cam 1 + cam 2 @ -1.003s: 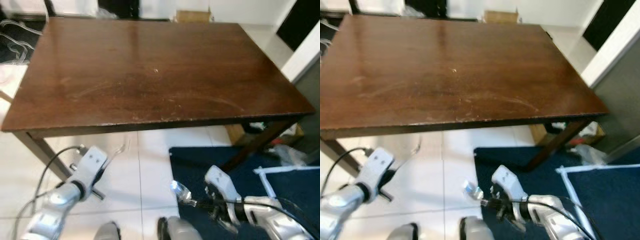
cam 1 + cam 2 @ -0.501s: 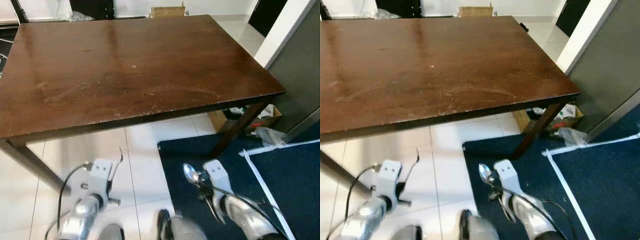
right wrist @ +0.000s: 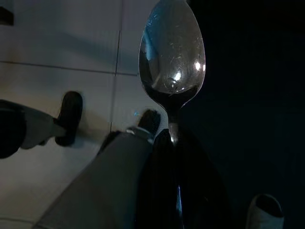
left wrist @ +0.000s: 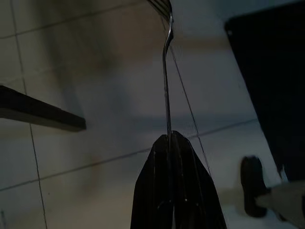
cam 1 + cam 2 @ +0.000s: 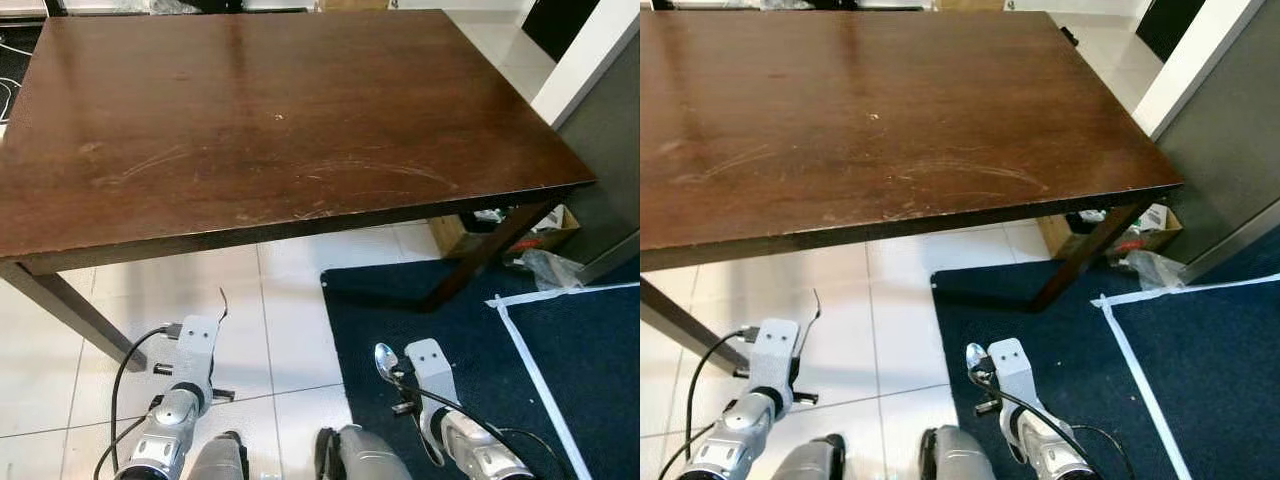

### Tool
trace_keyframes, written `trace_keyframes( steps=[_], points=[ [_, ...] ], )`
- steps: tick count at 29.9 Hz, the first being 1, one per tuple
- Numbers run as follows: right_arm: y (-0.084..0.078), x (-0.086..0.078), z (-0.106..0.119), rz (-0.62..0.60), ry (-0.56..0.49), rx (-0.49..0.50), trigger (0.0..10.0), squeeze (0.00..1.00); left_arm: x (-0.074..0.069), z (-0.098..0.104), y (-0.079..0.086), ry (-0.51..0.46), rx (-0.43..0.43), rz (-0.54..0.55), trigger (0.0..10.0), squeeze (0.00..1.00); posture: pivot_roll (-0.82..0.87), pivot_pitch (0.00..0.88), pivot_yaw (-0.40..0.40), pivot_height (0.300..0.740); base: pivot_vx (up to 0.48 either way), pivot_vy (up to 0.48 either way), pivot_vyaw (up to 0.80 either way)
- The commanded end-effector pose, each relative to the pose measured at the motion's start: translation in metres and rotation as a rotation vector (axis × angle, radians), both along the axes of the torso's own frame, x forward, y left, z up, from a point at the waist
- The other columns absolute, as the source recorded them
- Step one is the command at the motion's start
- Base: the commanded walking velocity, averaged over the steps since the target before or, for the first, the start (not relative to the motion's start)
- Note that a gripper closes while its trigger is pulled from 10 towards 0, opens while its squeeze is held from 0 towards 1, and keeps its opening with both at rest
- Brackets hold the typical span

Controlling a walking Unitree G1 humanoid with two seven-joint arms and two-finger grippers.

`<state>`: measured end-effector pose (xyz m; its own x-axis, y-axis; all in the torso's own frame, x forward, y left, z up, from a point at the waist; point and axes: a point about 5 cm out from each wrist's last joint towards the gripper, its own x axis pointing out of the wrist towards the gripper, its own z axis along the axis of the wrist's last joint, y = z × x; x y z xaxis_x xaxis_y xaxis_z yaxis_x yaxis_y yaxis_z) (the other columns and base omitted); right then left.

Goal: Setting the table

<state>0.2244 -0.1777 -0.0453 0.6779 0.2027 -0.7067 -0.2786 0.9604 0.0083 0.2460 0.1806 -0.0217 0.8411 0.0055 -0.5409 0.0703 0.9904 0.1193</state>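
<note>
The counter (image 5: 280,120) is a broad rectangle of dark brown wood, glossy, with pale curved scuffs near its front edge; it fills the head view from 9 to 3 o'clock across the upper half. Beneath it lie pale square floor tiles (image 5: 290,310) with thin grout lines, and at 4 o'clock a navy carpet (image 5: 590,390) edged with a white tape line.

At 7 o'clock the left gripper (image 4: 170,143) has its black fingers pressed together on the thin metal stem of a fork (image 4: 166,81). The fork is slim and slightly curved, its long axis running straight out from the fingertips, tines at the far end, pointing toward the counter at 12 o'clock.

At 5 o'clock the right gripper (image 3: 172,140) has its fingers closed on the neck of a spoon (image 3: 172,50). The spoon's oval bowl is polished steel, finely scratched, with small bright glints. Its long axis follows the fingers, bowl outermost, angled toward 11 o'clock in the head view and held low over the carpet edge.
</note>
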Motion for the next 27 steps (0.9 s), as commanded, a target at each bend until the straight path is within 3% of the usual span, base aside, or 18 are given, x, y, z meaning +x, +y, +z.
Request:
trace_keyframes(
  steps=[1,10,14,18,23,27],
  points=[
    [0.002,-0.006,-0.007,-0.029,0.009,0.000,10.0,0.00,-0.005,-0.007,0.002,0.015,-0.019,0.008,10.0,0.00,0.01,0.134,-0.042,0.740,0.000,0.000,0.00],
    [-0.010,-0.027,-0.024,-0.184,0.054,-0.025,10.0,0.00,-0.015,-0.022,-0.010,0.087,0.028,-0.101,10.0,0.00,0.01,0.127,-0.025,0.740,0.000,0.000,0.00],
    [-0.019,-0.033,-0.026,-0.321,0.042,0.000,10.0,0.00,-0.013,-0.022,-0.013,0.081,0.028,-0.121,10.0,0.00,0.01,0.125,-0.016,0.740,0.000,0.000,0.00],
    [-0.026,-0.028,-0.022,-0.432,-0.016,0.026,10.0,0.00,-0.010,-0.023,-0.010,0.080,0.036,-0.065,10.0,0.00,0.01,0.120,-0.012,0.740,0.000,0.000,0.00],
    [-0.032,-0.024,-0.019,-0.558,-0.060,0.071,10.0,0.00,-0.002,-0.019,-0.010,0.048,-0.023,0.018,10.0,0.00,0.00,0.109,0.009,0.740,0.000,0.000,0.00],
    [-0.029,-0.024,-0.019,-0.578,-0.068,0.100,10.0,0.00,0.004,-0.015,-0.012,0.040,-0.035,-0.005,10.0,0.00,0.01,0.095,0.036,0.740,0.000,0.000,0.00]
  ],
)
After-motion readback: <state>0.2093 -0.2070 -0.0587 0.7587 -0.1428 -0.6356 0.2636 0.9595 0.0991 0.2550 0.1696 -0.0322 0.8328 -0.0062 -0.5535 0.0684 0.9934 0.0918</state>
